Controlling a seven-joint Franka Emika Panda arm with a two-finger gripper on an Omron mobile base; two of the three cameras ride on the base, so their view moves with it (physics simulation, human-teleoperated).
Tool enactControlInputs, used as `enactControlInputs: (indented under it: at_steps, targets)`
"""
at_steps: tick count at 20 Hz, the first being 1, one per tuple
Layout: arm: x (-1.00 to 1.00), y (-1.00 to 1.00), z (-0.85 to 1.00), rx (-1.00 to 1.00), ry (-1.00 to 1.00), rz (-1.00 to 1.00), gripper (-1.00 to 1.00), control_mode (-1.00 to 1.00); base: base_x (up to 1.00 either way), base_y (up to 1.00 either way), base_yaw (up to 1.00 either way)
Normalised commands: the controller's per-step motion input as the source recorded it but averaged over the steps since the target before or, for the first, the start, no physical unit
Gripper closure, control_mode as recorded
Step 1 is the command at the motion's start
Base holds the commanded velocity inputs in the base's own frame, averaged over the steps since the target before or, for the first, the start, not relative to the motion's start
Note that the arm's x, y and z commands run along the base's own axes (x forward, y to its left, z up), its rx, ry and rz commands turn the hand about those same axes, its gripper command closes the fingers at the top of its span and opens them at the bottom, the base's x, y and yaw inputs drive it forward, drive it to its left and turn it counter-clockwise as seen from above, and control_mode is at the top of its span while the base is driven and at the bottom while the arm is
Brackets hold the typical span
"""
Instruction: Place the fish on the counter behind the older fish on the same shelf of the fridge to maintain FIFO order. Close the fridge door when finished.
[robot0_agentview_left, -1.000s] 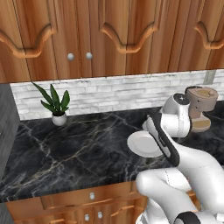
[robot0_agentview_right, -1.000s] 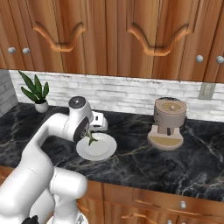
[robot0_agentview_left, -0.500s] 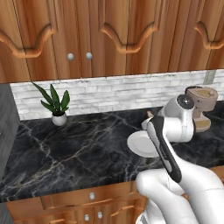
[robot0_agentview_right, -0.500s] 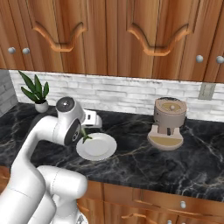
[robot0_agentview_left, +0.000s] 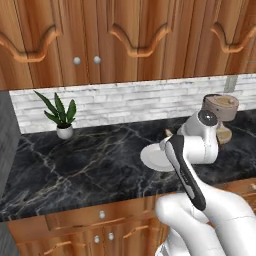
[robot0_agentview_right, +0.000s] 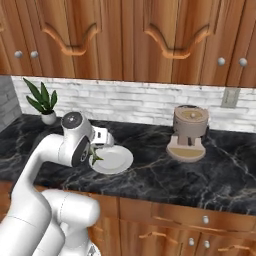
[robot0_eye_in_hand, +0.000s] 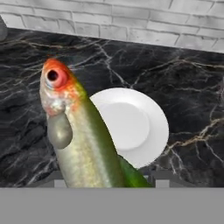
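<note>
The hand (robot0_eye_in_hand: 107, 181) was clamped on the fish (robot0_eye_in_hand: 78, 135), its head pointing away, above a white plate (robot0_eye_in_hand: 138, 124) on the black bench (robot0_eye_in_hand: 183, 87).

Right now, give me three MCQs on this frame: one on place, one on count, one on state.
1. Where is the potted plant?
A. on the counter by the brick wall
B. on the plate
C. inside a cabinet

2. How many plates are on the counter?
A. none
B. one
C. three

3. What is the state of the fish?
A. lying on the plate
B. lying on bare counter
C. lifted in the gripper, above the plate

Key: 1 A, the plant stands at the backsplash on the marble. 2 B, a single white plate shows. 3 C, the hand view shows the fish rising from the shut gripper with the bare plate behind it.
</note>
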Motion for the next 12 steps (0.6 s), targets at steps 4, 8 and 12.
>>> enactControlInputs:
  at_steps: [4, 8, 12]
  targets:
    - [0.0, 0.0, 0.0, 0.0, 0.0, 0.0, 1.0, 1.0, -0.65, 0.0, -0.33]
    - [0.0, 0.0, 0.0, 0.0, 0.0, 0.0, 1.0, 1.0, -0.51, 0.13, -0.36]
    - [0.0, 0.0, 0.0, 0.0, 0.0, 0.0, 1.0, 1.0, -0.37, 0.07, -0.38]
